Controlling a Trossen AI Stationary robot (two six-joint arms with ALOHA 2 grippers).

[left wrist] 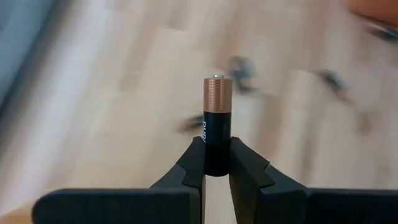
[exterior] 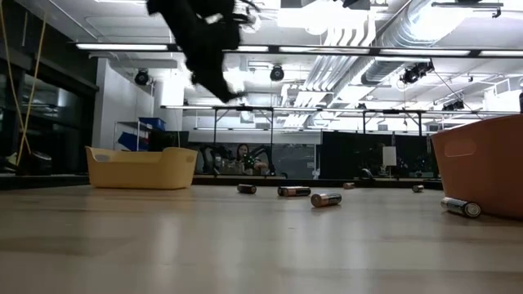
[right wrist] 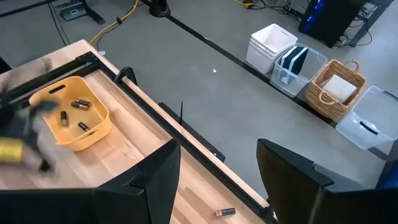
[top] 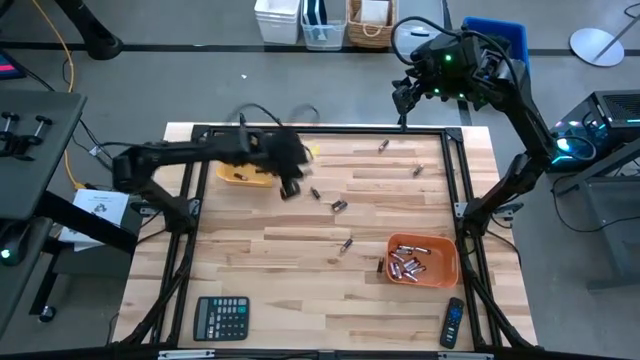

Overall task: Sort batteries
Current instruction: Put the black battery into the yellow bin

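My left gripper [left wrist: 217, 148] is shut on one copper-and-black battery [left wrist: 217, 102]. In the high view it [top: 291, 186] hovers above the table just right of the yellow bin [top: 243, 174], which holds several batteries [right wrist: 79, 104]. Loose batteries lie on their sides on the wood [top: 338, 206], [top: 346, 244], [top: 383, 146], [top: 417, 171]. The orange bin [top: 446, 262] near the right edge holds several more. My right gripper [right wrist: 216, 147] is open and raised beyond the table's far right corner [top: 404, 100], touching nothing. My left gripper pinches the battery by its black lower end [left wrist: 217, 138] between the two fingertips [left wrist: 194, 155]. The battery runs along the fingers, with its copper end [left wrist: 217, 92] sticking out past them. It is lifted clear of the table.
A black calculator [top: 221, 318] sits at the near left and a black remote control [top: 453, 322] at the near right. A dark frame [top: 455, 180] borders the wooden top. Bare wood lies in the table's middle and near left. White bins and a basket [top: 371, 22] stand on the floor beyond.
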